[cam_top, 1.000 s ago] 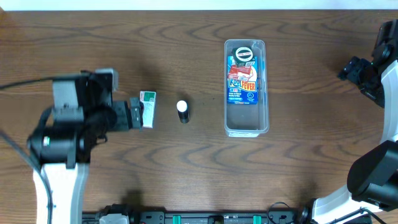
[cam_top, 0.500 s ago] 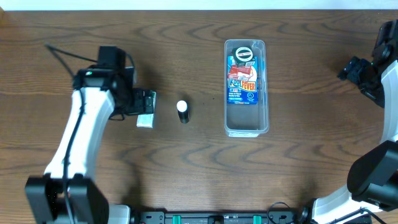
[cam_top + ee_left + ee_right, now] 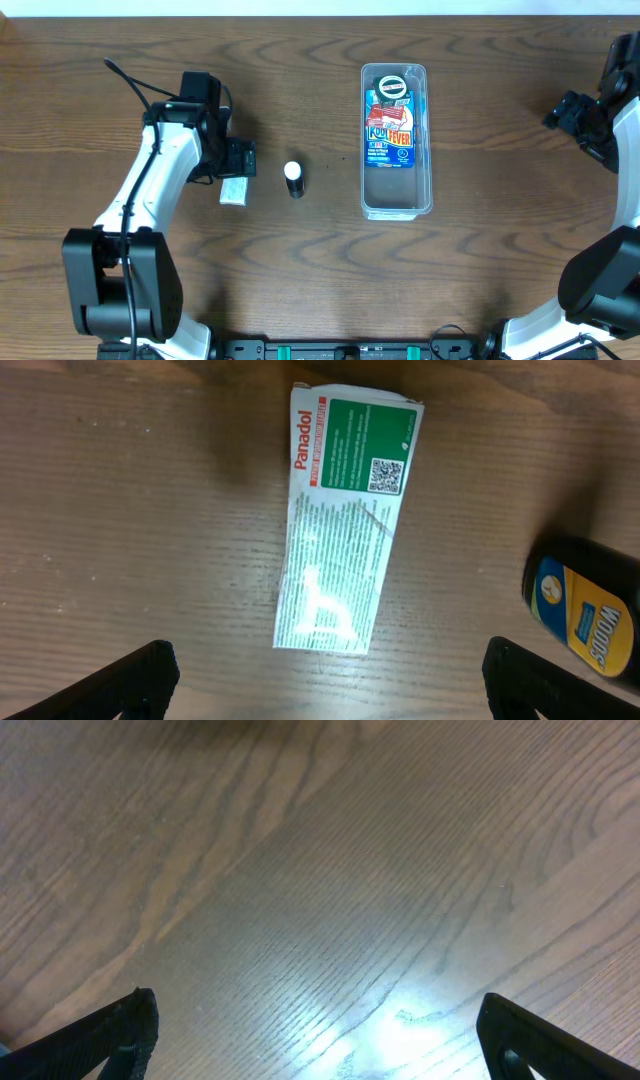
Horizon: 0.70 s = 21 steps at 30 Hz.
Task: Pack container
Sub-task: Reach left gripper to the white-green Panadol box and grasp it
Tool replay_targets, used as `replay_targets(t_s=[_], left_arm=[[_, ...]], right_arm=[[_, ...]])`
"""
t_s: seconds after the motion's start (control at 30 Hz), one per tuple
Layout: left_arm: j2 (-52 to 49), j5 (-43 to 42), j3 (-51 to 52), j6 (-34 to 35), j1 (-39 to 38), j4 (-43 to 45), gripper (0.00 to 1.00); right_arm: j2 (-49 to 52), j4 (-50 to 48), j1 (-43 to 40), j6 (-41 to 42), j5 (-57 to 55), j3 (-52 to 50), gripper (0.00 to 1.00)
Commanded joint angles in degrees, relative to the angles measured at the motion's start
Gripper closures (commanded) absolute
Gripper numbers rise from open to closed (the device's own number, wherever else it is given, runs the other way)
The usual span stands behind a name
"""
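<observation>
The clear container sits on the desk right of the middle, while the left jaws hang wide apart over a small Panadol box and the right jaws are wide apart too.

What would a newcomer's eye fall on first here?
The clear container, right of centre on the wooden table, with a bright blue printed box lying inside it. Then the left gripper, open above the green-and-white Panadol box at the left, with a small dark bottle between that box and the container.
</observation>
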State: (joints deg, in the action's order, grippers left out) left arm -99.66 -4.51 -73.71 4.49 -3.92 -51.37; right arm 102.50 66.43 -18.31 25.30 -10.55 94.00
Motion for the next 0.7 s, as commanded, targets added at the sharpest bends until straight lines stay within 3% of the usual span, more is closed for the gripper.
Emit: replay_targets(t_s=[0.0,0.67], left_arm=[[-1.9,0.11,-0.66,0.46,-0.07,0.55,0.02],[-10.36,2.29,-0.63,0.52,-1.46,5.51,0.02]], right_arm=[[0.15,0.02,-0.02,1.03,-0.81,0.07,0.01],[0.15,0.02,-0.02,1.03,-0.81,0.07,0.01]])
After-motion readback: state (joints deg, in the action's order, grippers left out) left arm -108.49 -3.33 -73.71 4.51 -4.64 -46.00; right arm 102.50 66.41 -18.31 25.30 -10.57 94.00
